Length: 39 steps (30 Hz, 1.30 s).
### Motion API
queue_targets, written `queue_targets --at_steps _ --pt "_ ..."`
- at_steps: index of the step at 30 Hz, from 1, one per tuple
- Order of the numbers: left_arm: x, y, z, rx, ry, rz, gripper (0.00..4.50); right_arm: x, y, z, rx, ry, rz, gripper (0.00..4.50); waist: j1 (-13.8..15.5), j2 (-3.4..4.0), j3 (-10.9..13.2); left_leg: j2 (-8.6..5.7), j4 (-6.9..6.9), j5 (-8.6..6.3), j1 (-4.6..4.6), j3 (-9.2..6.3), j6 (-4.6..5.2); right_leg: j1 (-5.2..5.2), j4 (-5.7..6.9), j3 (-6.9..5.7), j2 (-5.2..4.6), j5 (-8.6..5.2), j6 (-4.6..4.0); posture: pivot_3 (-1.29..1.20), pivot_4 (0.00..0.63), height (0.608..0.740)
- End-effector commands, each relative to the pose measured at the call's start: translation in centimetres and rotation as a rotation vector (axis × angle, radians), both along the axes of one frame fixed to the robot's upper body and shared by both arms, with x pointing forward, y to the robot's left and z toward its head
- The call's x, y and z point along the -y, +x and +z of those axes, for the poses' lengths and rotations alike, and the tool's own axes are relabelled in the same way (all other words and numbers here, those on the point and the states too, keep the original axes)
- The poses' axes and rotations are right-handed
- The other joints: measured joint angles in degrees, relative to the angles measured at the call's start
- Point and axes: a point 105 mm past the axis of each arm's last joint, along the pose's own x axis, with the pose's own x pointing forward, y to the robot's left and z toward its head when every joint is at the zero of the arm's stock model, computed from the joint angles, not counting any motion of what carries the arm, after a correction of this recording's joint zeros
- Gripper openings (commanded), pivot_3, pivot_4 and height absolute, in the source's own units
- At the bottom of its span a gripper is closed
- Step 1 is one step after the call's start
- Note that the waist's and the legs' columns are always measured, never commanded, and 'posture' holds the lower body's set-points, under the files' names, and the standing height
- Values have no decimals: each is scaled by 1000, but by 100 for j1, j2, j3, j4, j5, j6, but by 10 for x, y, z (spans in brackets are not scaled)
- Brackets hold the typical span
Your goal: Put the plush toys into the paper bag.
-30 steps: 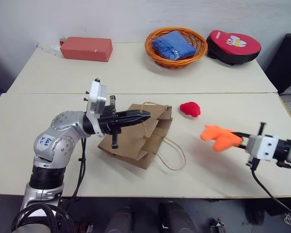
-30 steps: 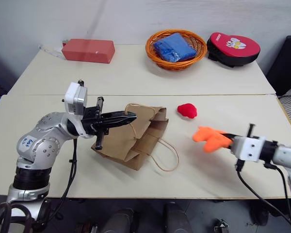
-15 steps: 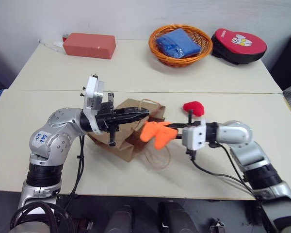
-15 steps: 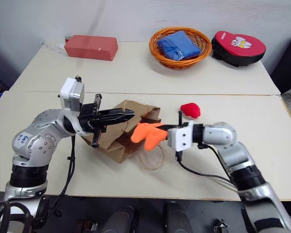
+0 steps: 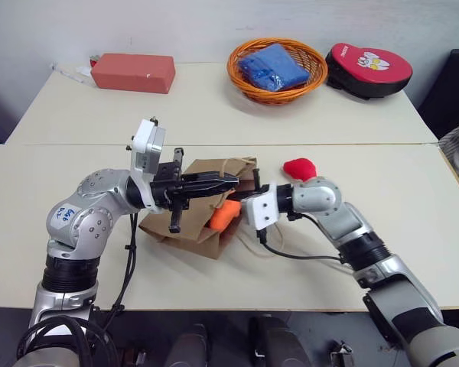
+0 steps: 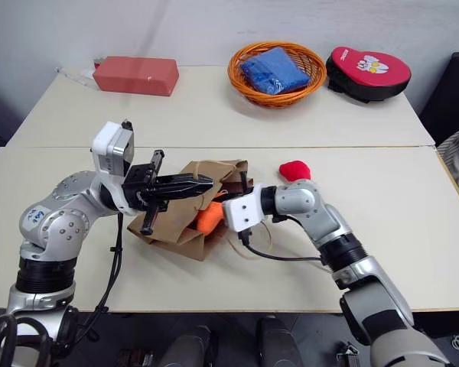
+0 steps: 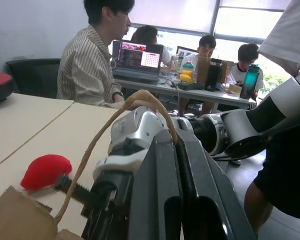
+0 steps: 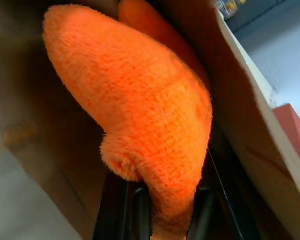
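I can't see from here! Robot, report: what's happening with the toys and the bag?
Left gripper shut on bag handle, holding paper bag open. Right gripper pushing orange toy into it. Red toy waiting on table.

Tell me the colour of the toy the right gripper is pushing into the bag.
Bright orange, clearest in the right wrist view.

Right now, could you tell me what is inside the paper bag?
The orange plush toy sits in the mouth of the paper bag, gripped by the right end effector. The bag's walls hide anything deeper.
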Motion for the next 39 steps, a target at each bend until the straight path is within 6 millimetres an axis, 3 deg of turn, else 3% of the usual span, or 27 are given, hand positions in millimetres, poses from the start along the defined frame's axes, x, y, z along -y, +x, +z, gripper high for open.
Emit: queue_targets --at_steps 1,7,10,14,18,22,25,32,37,39 --pt "4 -3 9 41 -22 -23 0 -12 0 -4 5 12 13 216 -9 0 0 -1 1 0 0 1 0 0 0 1 -2 0 0 0 150 740" --pt "5 -3 6 38 -36 -17 0 -29 6 -5 16 63 -3 216 -43 0 0 0 1 1 0 1 -1 -4 4 1 0 0 0 0 150 740" --pt "5 -3 5 38 -40 -12 0 -35 1 -7 -71 110 24 216 -51 0 0 0 0 1 0 1 -2 -6 4 1 1 0 0 0 150 740" --pt "3 -2 4 43 -40 10 0 -27 -4 -9 -87 100 56 1616 -51 0 0 0 0 1 0 1 -2 -5 4 1 1 0 0 0 150 740" --pt "-2 -2 3 45 -37 33 0 -6 -3 7 -78 107 63 3090 -25 0 0 -1 1 1 0 1 -2 -4 3 1 -1 0 0 0 150 740" --pt "-6 -3 2 46 -32 57 0 20 -2 25 -178 162 30 4483 -14 0 0 -1 2 0 -1 0 -1 -2 1 1 -3 0 0 0 150 740" --pt "-7 -4 1 46 -30 64 0 37 -4 32 -217 190 18 4483 -14 0 0 -1 0 0 -1 0 -1 -2 1 1 -3 0 0 0 150 740" --pt "-6 -8 1 58 -25 65 0 114 -20 37 -426 296 -94 4483 68 0 0 -1 -2 -2 -4 0 3 2 -6 1 -5 0 0 0 150 740" --pt "-7 -9 5 72 -21 59 0 184 -36 35 -449 445 -388 4483 187 0 0 -1 -2 -3 -5 0 5 4 -7 1 -5 0 0 0 150 740" --pt "-6 -8 7 75 -11 43 0 229 -49 23 -403 507 -601 4483 239 0 0 -1 -1 -4 -5 1 5 5 -6 2 -5 0 0 0 150 740"
